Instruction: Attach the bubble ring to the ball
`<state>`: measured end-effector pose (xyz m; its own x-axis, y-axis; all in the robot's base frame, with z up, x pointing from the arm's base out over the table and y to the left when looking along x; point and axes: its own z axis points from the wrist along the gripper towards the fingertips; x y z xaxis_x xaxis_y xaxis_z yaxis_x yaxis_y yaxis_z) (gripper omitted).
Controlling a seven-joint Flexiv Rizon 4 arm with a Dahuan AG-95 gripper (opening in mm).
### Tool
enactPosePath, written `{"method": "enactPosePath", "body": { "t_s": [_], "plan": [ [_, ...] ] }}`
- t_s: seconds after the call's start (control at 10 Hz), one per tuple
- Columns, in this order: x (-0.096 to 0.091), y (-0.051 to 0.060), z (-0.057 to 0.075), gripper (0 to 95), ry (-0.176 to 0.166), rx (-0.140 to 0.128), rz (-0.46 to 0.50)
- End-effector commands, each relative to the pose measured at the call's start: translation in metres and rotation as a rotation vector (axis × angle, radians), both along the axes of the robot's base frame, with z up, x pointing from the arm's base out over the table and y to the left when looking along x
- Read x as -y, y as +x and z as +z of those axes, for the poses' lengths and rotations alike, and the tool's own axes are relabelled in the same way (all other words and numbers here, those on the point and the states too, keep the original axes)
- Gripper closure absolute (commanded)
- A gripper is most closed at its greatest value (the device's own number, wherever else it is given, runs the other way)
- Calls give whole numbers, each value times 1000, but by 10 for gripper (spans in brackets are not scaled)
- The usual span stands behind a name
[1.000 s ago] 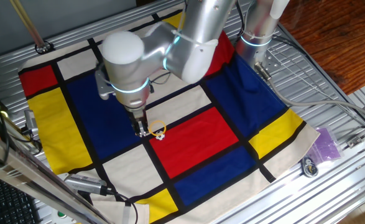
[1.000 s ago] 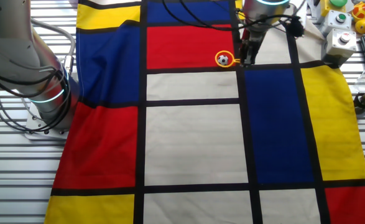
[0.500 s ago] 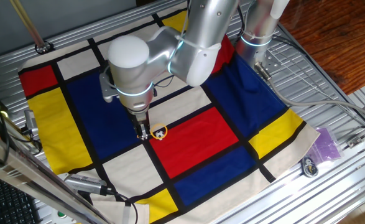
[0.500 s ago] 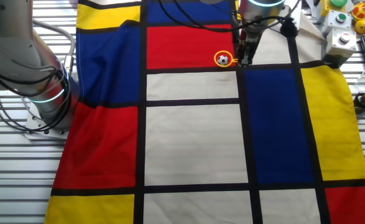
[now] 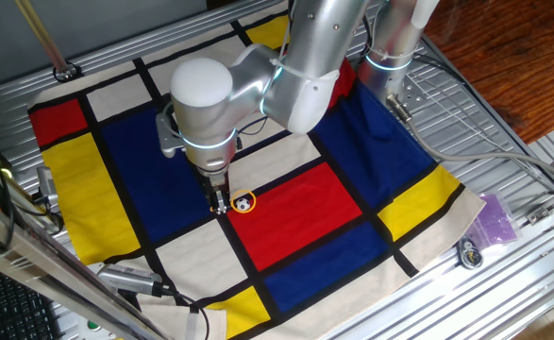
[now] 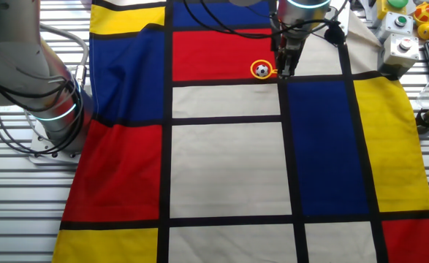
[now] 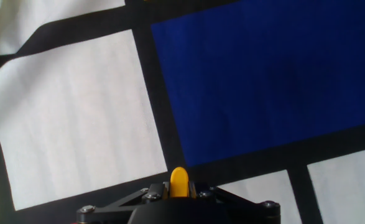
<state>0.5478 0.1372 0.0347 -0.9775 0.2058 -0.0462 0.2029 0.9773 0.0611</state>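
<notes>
The cloth [image 5: 295, 217], a grid of red, blue, yellow and white panels with black bands, covers the table, and it lies as it did a second ago. The arm [image 5: 286, 76] reaches over it from the far side; in one fixed view its big white wrist has shifted a little to the right and down since the earlier frames. The gripper [image 5: 221, 204] points straight down at a black crossing beside the red panel, tips close to the cloth. In the hand view its fingers are drawn together on a short orange handle [image 7: 179, 183], so it pinches the ring [image 6: 262, 69] by that stub. The hoop encircles the ball [image 5: 243, 203], which shows inside it in both fixed views. Whether the hoop rests on the cloth I cannot tell. The ball itself has not moved: it sits on the red panel's corner, next to the gripper.
</notes>
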Motion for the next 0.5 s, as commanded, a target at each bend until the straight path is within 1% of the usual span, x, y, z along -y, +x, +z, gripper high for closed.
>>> {"method": "enactPosePath", "body": {
  "t_s": [0.1, 0.5],
  "plan": [
    [0, -1, -1, 950, 0, 3, 1],
    [-1, -2, -6, 950, -1, 18, -3]
  ]
}}
